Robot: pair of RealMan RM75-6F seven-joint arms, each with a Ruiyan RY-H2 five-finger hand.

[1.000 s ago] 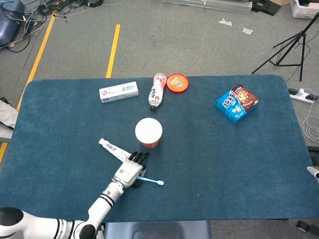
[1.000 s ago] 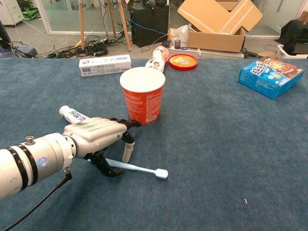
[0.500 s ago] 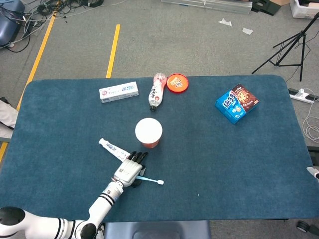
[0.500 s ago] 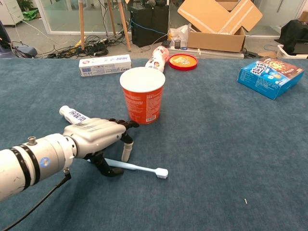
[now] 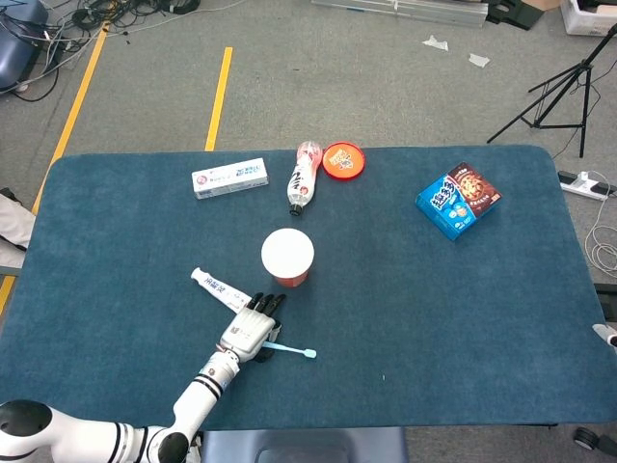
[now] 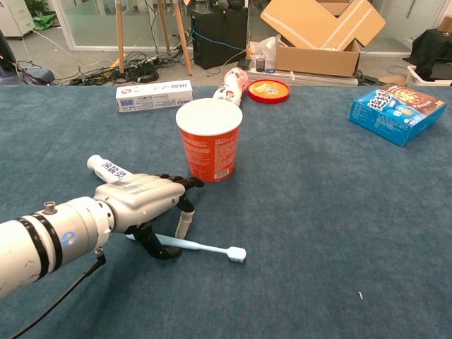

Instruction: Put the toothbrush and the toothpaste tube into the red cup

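Left hand (image 6: 145,200) over toothbrush (image 6: 205,246) (handle end)

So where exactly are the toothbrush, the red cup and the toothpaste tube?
toothbrush (image 6: 212,248): chest view, on the pale blue handle.
red cup (image 6: 209,152): chest view, on the red side wall.
toothpaste tube (image 5: 218,286): head view, on the white body near the cap end.

a blue table (image 5: 145,222) carries red cup (image 5: 287,258), toothbrush (image 5: 289,349), toothpaste tube (image 5: 220,287), bottle (image 5: 303,177), boxes.

Bright, even overhead light; soft faint shadows, sharp focus, no glare.
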